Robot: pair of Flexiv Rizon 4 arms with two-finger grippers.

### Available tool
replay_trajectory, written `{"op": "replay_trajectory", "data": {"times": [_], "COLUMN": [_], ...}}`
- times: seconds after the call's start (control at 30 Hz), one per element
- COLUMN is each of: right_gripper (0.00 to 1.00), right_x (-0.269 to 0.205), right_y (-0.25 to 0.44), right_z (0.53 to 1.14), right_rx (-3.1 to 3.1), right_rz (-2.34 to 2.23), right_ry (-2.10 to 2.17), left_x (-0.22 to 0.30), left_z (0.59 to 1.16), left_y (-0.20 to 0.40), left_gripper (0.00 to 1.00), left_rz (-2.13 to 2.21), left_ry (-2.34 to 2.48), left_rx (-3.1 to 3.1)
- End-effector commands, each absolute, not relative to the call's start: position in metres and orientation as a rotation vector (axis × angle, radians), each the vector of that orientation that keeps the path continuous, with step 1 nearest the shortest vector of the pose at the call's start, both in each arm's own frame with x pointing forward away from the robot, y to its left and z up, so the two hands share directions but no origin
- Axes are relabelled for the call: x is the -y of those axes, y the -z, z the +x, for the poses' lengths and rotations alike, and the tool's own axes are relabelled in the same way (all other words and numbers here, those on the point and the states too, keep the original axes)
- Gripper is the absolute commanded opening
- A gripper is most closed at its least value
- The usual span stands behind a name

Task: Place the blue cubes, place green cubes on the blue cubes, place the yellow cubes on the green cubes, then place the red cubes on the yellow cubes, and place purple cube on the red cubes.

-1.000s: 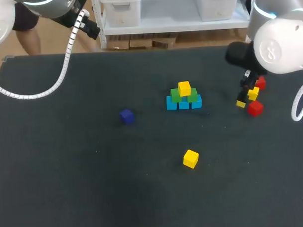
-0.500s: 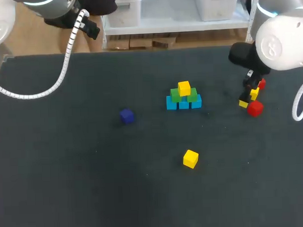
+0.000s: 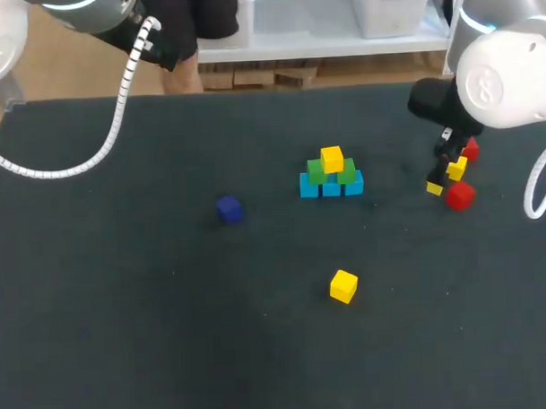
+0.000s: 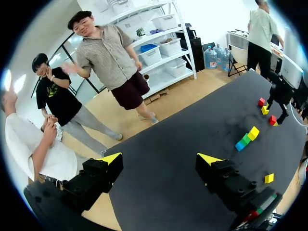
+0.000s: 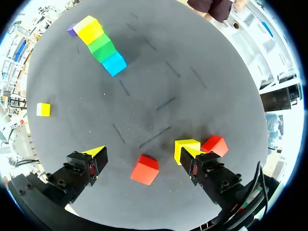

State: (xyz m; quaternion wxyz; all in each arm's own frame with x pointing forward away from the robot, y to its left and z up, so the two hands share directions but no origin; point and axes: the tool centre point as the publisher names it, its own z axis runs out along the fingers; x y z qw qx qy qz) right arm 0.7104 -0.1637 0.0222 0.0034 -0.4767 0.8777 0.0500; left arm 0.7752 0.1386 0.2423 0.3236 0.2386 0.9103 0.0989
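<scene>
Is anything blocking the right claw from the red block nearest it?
Nothing visible does. The red cube lies ahead of the open right gripper, between its fingers; a yellow cube sits beside one finger.

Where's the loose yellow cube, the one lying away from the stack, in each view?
Head view: the loose yellow cube lies alone, nearer the camera than the stack.
Left wrist view: cube ahead of the left claw, off to one side, apart from the stack.
Right wrist view: cube beyond one finger of the right claw, apart from the stack.
Shared landmark: the blue-green-yellow stack.
</scene>
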Motion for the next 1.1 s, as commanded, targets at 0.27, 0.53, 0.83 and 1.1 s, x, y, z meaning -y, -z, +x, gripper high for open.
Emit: {"op": "replay_trajectory", "data": {"times": [0.27, 0.53, 0.83, 1.1], "right_gripper": [1.0, 1.0, 1.0, 1.0], "right_x": [0.157, 0.171, 0.177, 0.183], "right_y": [-0.02, -0.019, -0.025, -0.007], "right_z": [0.713, 0.725, 0.736, 0.747], "right_rx": [-2.765, -2.796, -2.816, -2.857], "right_rz": [-1.527, -1.49, -1.455, -1.444], "right_ry": [-0.037, 0.01, 0.033, -0.009], "left_x": [-0.139, -0.139, -0.139, -0.139], "left_z": [0.775, 0.775, 0.775, 0.775], "left_y": [-0.242, -0.242, -0.242, -0.242], "left_gripper": [1.0, 1.0, 1.0, 1.0], "left_rz": [0.628, 0.628, 0.628, 0.628], "left_ry": [-0.259, -0.259, -0.259, -0.259], "left_rx": [-2.388, -2.388, -2.388, -2.388]}}
